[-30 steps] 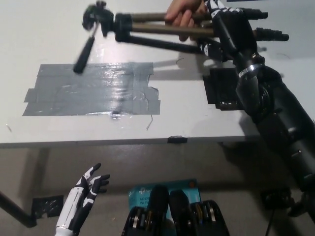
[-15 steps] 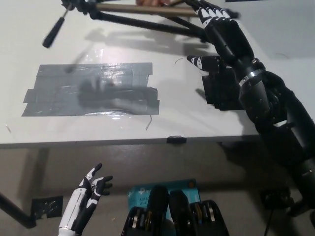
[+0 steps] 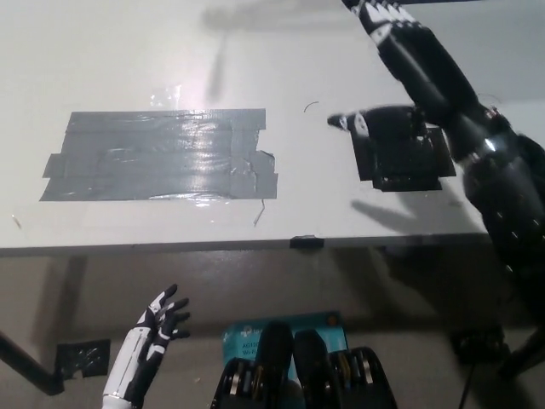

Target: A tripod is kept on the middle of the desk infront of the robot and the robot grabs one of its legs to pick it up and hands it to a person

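One each: desk (image 3: 324, 213), tape patch (image 3: 162, 155), black square (image 3: 400, 169), left hand (image 3: 162, 320), right hand (image 3: 417, 60).

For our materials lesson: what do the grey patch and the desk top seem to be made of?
Grey patch: probably duct tape, glossy; overlapping strips, wrinkles and glare show. Desk top: smooth white matte board, perhaps laminate; even, softly shadowed.
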`<state>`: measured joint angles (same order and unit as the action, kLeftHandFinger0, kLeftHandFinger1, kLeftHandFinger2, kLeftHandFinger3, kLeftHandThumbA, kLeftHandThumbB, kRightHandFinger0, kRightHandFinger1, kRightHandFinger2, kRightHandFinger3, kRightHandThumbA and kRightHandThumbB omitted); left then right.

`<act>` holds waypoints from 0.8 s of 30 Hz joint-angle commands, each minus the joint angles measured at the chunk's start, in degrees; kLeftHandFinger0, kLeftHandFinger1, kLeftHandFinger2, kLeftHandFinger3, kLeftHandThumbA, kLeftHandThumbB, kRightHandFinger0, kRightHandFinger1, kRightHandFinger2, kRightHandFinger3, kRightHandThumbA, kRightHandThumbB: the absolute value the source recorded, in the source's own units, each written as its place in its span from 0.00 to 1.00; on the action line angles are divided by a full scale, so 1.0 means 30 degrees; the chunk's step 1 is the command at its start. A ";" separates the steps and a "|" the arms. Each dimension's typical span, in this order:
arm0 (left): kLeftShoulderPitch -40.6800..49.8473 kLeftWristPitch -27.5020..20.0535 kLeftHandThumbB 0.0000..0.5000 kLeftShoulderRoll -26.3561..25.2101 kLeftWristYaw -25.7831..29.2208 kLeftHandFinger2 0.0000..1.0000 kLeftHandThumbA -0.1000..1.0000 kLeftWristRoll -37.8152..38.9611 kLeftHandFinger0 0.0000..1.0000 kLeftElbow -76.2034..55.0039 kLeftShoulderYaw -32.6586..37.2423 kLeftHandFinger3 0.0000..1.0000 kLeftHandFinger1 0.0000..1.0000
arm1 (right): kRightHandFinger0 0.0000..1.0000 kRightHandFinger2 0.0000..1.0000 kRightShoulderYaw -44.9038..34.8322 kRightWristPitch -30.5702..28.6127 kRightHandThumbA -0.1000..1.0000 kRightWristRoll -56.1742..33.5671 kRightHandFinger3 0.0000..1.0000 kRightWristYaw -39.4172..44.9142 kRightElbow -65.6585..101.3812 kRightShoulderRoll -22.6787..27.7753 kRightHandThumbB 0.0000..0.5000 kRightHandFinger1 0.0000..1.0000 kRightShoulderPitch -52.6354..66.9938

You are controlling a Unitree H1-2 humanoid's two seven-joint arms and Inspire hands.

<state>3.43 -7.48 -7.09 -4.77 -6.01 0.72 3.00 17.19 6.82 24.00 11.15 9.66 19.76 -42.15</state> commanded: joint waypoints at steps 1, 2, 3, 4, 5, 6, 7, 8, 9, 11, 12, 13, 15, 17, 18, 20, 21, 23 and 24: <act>-0.0116 -0.0719 0.09 -0.0240 0.0074 1.00 1.00 -0.0217 0.91 -0.0295 0.0020 1.00 0.98 | 1.00 1.00 -0.3081 0.5467 1.00 -0.8123 1.00 0.2847 1.3404 0.3252 0.92 1.00 0.2835; -0.0139 -0.0875 0.10 -0.0270 0.0071 1.00 1.00 -0.0214 0.93 -0.0252 0.0017 1.00 1.00 | 1.00 1.00 -0.3117 0.5540 1.00 -0.8163 1.00 0.2657 1.3891 0.3323 0.91 1.00 0.3441; -0.0154 -0.1034 0.11 -0.0297 0.0071 1.00 1.00 -0.0210 0.95 -0.0211 0.0012 1.00 1.00 | 1.00 1.00 -0.3153 0.5632 0.96 -0.8221 1.00 0.2471 1.4373 0.3397 0.98 1.00 0.4036; -0.0234 -0.1158 0.16 -0.0320 0.0079 1.00 1.00 -0.0199 1.00 -0.0098 -0.0002 1.00 1.00 | 1.00 1.00 -0.3098 0.5094 0.99 -0.8253 1.00 0.2233 1.4651 0.3535 0.87 1.00 0.5021; -0.0372 -0.1246 0.18 -0.0380 0.0062 1.00 1.00 -0.0173 1.00 0.0037 -0.0032 1.00 1.00 | 1.00 1.00 -0.3018 0.4410 1.00 -0.8255 1.00 0.1974 1.4880 0.3653 0.86 1.00 0.6122; -0.0450 -0.1453 0.19 -0.0381 0.0104 1.00 1.00 -0.0207 1.00 0.0179 -0.0028 1.00 1.00 | 1.00 1.00 -0.2912 0.3979 0.95 -0.8730 1.00 0.1670 1.4925 0.3585 0.84 1.00 0.7267; -0.0467 -0.1533 0.22 -0.0356 0.0127 1.00 1.00 -0.0185 1.00 0.0246 -0.0036 1.00 1.00 | 1.00 1.00 -0.2832 0.3871 0.95 -0.8778 1.00 0.1558 1.4924 0.3494 0.86 1.00 0.7924; -0.0452 -0.1657 0.24 -0.0316 0.0121 1.00 1.00 -0.0036 1.00 0.0379 -0.0073 1.00 1.00 | 1.00 1.00 -0.2601 0.3758 0.96 -0.8437 1.00 0.1350 1.4748 0.3098 0.91 1.00 0.9409; -0.0429 -0.1692 0.25 -0.0303 0.0066 1.00 1.00 0.0120 1.00 0.0422 -0.0096 1.00 1.00 | 1.00 1.00 -0.2465 0.3499 0.96 -0.8177 1.00 0.1224 1.4443 0.2832 0.91 1.00 1.0101; -0.0236 -0.1944 0.29 -0.0339 -0.0057 1.00 1.00 0.0384 1.00 0.0422 -0.0124 1.00 1.00 | 1.00 1.00 -0.2075 0.1905 0.93 -0.7621 1.00 0.0610 1.2450 0.1733 0.84 1.00 1.2212; -0.0216 -0.2023 0.31 -0.0344 -0.0135 1.00 1.00 0.0533 1.00 0.0432 -0.0132 1.00 1.00 | 1.00 1.00 -0.2060 0.1243 0.91 -0.7187 1.00 0.0251 1.1567 0.1224 0.85 1.00 1.2828; -0.0192 -0.2002 0.30 -0.0332 -0.0187 1.00 1.00 0.0638 1.00 0.0423 -0.0138 1.00 1.00 | 1.00 1.00 -0.2108 0.0980 0.90 -0.7008 1.00 0.0058 1.1107 0.0893 0.85 1.00 1.3177; -0.0078 -0.2017 0.39 -0.0366 -0.0268 1.00 1.00 0.0696 1.00 0.0416 -0.0097 1.00 1.00 | 1.00 1.00 -0.2129 -0.1003 0.87 -0.6708 1.00 -0.0648 0.8998 -0.0192 0.78 1.00 1.4026; 0.0009 -0.2210 0.40 -0.0591 -0.0411 1.00 1.00 0.0595 1.00 0.0559 -0.0003 1.00 1.00 | 1.00 1.00 -0.2222 -0.2407 0.89 -0.7054 1.00 -0.1114 0.6618 -0.1496 0.76 1.00 1.4396; 0.0046 -0.2243 0.40 -0.0654 -0.0475 1.00 1.00 0.0598 1.00 0.0556 0.0035 1.00 1.00 | 1.00 1.00 -0.2215 -0.2829 0.91 -0.6970 1.00 -0.1210 0.5941 -0.1795 0.74 1.00 1.4488; 0.0154 -0.2023 0.42 -0.0713 -0.0588 1.00 1.00 0.0609 1.00 0.0436 0.0178 1.00 1.00 | 1.00 1.00 -0.2361 -0.4366 0.94 -0.6570 1.00 -0.1413 0.3720 -0.2796 0.69 1.00 1.4886; 0.0211 -0.2007 0.42 -0.0644 -0.0613 1.00 1.00 0.0649 1.00 0.0479 0.0251 1.00 1.00 | 1.00 1.00 -0.2427 -0.4629 0.95 -0.6484 1.00 -0.1458 0.3189 -0.3047 0.69 1.00 1.5143; 0.0262 -0.2229 0.37 -0.0587 -0.0622 1.00 1.00 0.0676 1.00 0.0646 0.0332 1.00 1.00 | 1.00 1.00 -0.2463 -0.4559 0.97 -0.6182 1.00 -0.1509 0.2291 -0.3379 0.68 1.00 1.5348; 0.0320 -0.2324 0.37 -0.0554 -0.0604 1.00 1.00 0.0691 1.00 0.0705 0.0358 1.00 1.00 | 1.00 1.00 -0.2463 -0.4818 0.98 -0.6195 1.00 -0.1450 0.1209 -0.3615 0.66 1.00 1.5370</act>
<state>3.45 -10.12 -7.97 -5.06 -5.20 2.79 3.41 11.34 2.46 7.98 10.04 19.54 11.35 4.11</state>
